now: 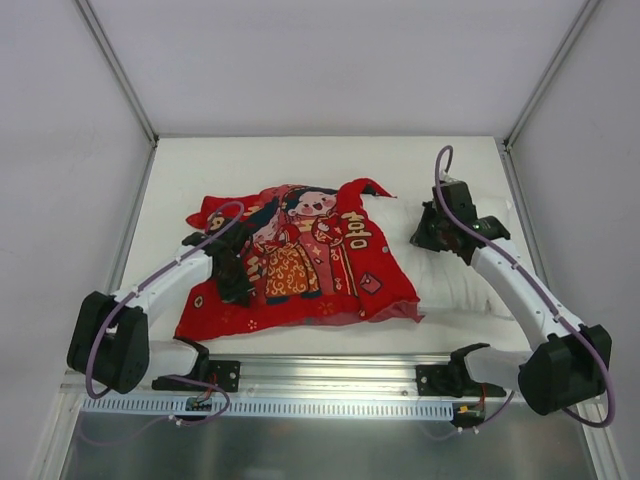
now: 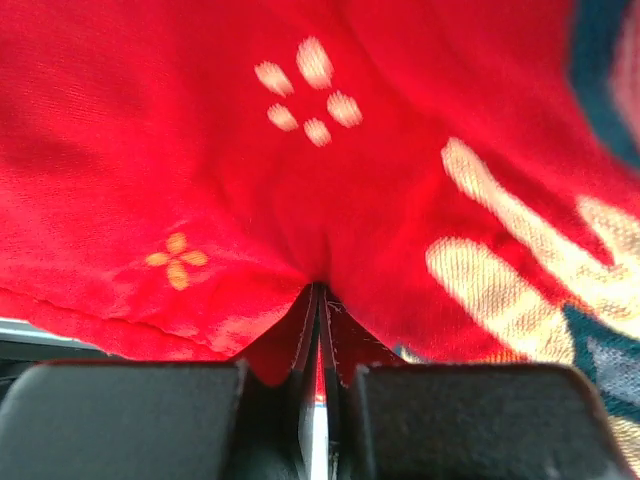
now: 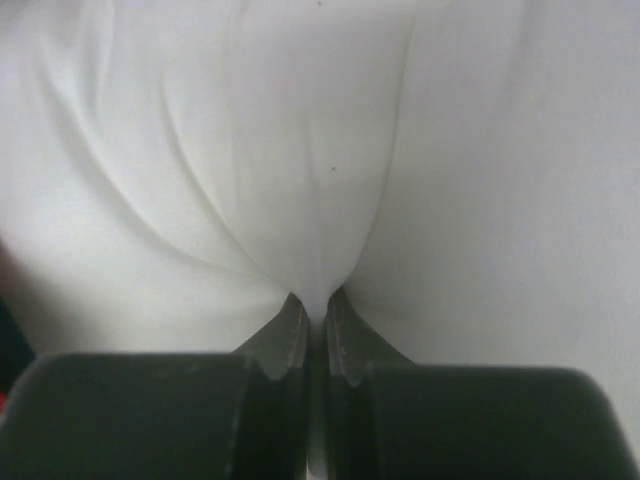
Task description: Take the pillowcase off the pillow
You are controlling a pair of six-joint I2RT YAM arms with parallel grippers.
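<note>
one pillowcase in left pincer, one pillow in right pincer

White-walled lab enclosure, aluminium rail

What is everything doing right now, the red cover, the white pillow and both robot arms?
Pillowcase: wrinkled, spread on the table, covers the pillow's left part, pinched by the left end effector.
Pillow: right end bare and sticking out of the pillowcase, pinched by the right end effector.
Left end effector: shut on the pillowcase.
Right end effector: shut on the pillow.
</note>
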